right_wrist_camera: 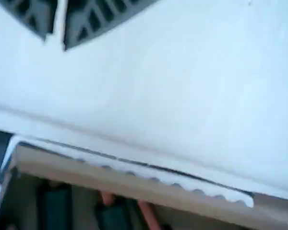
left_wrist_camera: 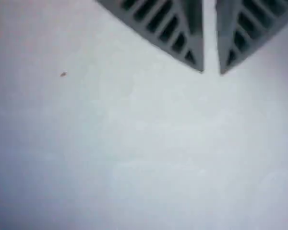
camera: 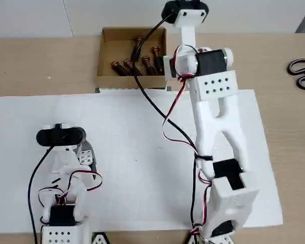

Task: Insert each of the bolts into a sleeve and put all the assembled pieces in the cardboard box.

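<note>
The cardboard box (camera: 105, 56) stands at the back of the table, just beyond the white paper sheet (camera: 132, 152). Several copper bolts in dark sleeves (camera: 142, 63) lie inside it. The right arm (camera: 213, 117) stretches from the front up to the box's right wall. My right gripper (right_wrist_camera: 57, 40) is shut and empty above the paper, with the box edge (right_wrist_camera: 110, 179) and a copper bolt (right_wrist_camera: 149, 215) close by. My left gripper (camera: 86, 155) rests low over the paper at the front left; its grey fingers (left_wrist_camera: 182, 38) are shut on nothing.
Black scissors (camera: 302, 71) lie on the wooden table at the far right. Black and red cables (camera: 162, 117) trail across the paper from the box toward the right arm's base.
</note>
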Robot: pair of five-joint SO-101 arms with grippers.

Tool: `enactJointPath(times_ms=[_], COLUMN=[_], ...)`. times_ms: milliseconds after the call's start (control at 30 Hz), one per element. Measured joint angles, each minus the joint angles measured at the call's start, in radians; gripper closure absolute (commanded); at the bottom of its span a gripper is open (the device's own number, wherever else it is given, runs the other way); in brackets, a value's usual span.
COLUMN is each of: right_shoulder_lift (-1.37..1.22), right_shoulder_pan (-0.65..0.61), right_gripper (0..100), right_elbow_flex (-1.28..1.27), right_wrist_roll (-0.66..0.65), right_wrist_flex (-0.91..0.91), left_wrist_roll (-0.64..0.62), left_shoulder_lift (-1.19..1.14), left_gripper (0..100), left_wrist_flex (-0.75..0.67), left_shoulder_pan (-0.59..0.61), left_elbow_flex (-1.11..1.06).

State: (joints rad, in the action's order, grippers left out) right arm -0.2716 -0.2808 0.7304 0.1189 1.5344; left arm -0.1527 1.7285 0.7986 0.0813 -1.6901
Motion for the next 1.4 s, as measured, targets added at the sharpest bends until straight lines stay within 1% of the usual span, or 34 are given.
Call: enactJointPath(times_ms=[200,433,567,733,833,1133,1300,1400], right_shoulder_lift=[0.129,0.267,0.396,0.589,0.729,1.198,1.389,1.478], right_shoulder_pan=[0.005,0.061,0.072,0.106,0.115,0.127,0.129,0.161], right_gripper=[99.0,99.0,99.0,99.0,99.1,99.5,99.5,99.5], right_elbow_flex=[0.000,-0.002,-0.120,-0.411,-0.631,-1.381,-1.700,-1.846], right_wrist_roll=[0.034,0.049,0.055,0.095,0.100,0.100,0.100,0.100], right_wrist_flex=[0.095,0.133,0.133,0.063,-0.037,-0.442,-0.548,-0.601], left_wrist_roll=[0.000,0.000,0.000,0.000,0.000,0.000,0.000,0.000], left_shoulder_lift=[0.000,0.000,0.000,0.000,0.000,0.000,0.000,0.000], left_gripper=[99,99,99,99,99,99,99,99], left_wrist_flex=[0.000,0.000,0.000,0.000,0.000,0.000,0.000,0.000], left_shoulder_pan=[0.000,0.000,0.000,0.000,0.000,0.000,0.000,0.000], left_elbow_flex=[0.000,0.000,0.000,0.000,0.000,0.000,0.000,0.000])
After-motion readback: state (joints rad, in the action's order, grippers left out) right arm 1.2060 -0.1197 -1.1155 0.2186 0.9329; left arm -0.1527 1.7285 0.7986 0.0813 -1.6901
